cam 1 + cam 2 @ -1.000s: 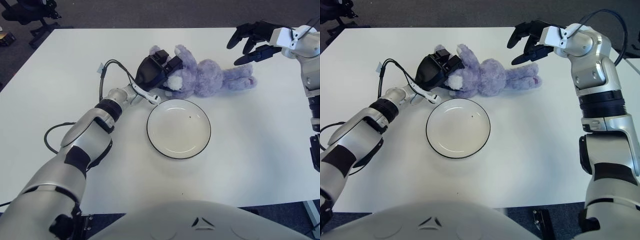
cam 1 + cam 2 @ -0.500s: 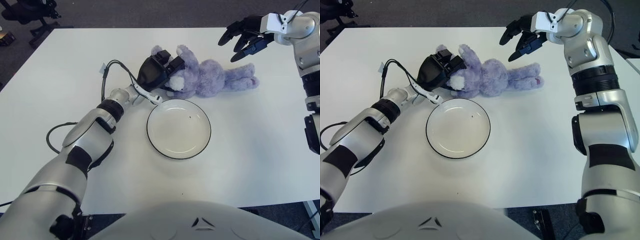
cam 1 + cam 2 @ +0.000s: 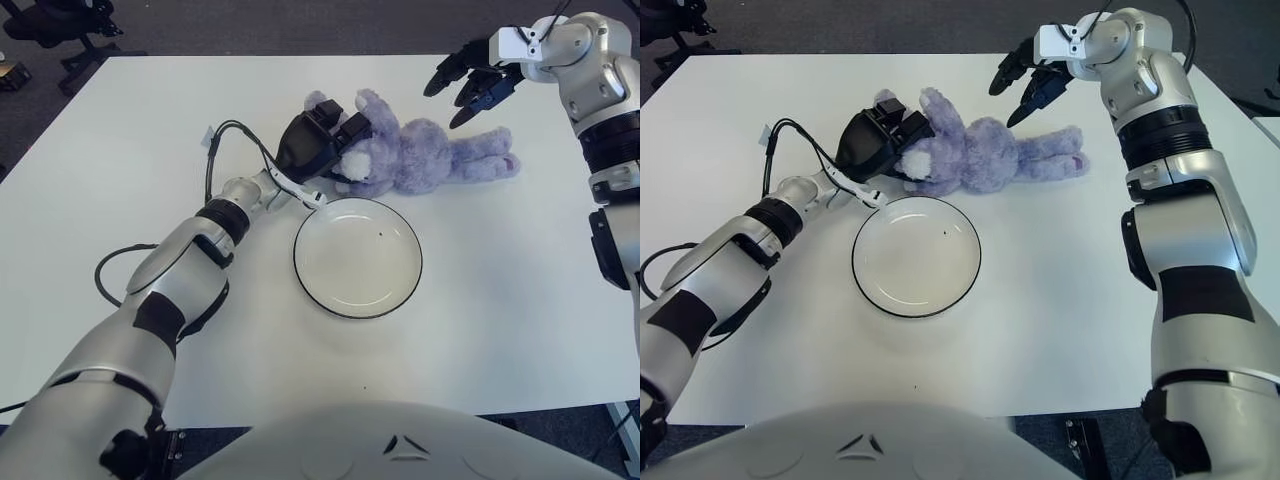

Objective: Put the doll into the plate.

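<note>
A purple plush doll (image 3: 420, 155) lies on its side on the white table, just beyond the white plate (image 3: 357, 256) with a dark rim. My left hand (image 3: 322, 143) is closed on the doll's head at its left end. My right hand (image 3: 468, 80) hovers above and behind the doll's body, fingers spread, holding nothing. The plate holds nothing but a tiny dark speck.
A black cable (image 3: 232, 135) runs along my left forearm over the table (image 3: 520, 280). Office chair bases (image 3: 60, 30) stand on the dark floor past the far left corner.
My right hand has swung left, from beyond the doll's feet to above its body. The doll's legs have shifted slightly. The left hand keeps its hold on the head.
</note>
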